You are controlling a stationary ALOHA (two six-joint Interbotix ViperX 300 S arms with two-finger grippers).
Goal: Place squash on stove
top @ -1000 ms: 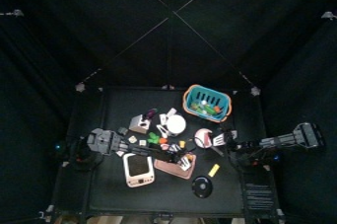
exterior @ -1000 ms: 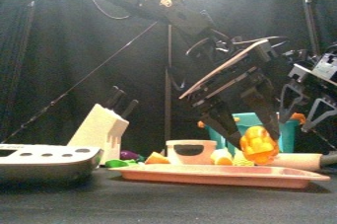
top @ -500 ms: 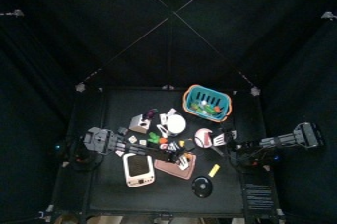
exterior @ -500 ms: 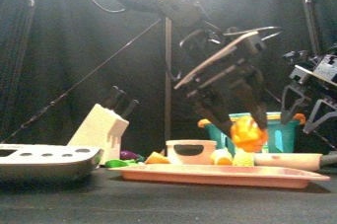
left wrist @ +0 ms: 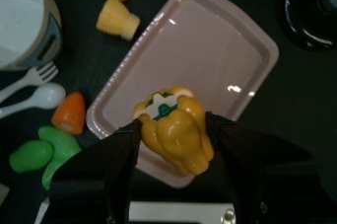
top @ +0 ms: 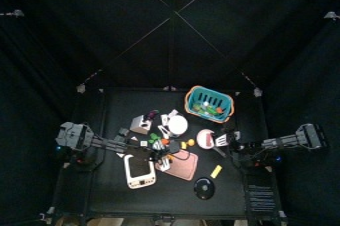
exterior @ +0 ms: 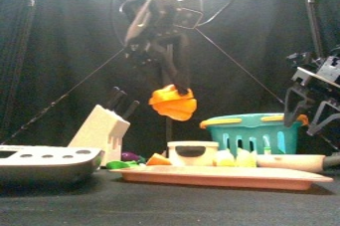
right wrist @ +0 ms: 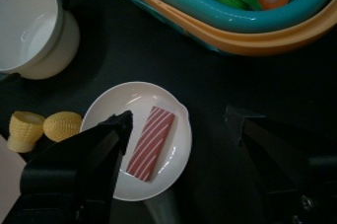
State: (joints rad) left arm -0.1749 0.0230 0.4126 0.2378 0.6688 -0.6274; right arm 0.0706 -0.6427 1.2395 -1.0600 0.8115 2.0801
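Lifted squash [left wrist: 178,136] now hides left tool's [left wrist: 178,149] tips

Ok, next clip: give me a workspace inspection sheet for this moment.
Surface: small black table, crowded.
Job's things: orange squash held in the air above the pink tray; stove near the table's front, bare.
Clutter: teal basket, white pot, pan with bacon strip, knife block.
Grippers: left gripper shut on the squash; right gripper open, low by the pan.
Cables: some seen along the left arm.
Surroundings: black curtains.
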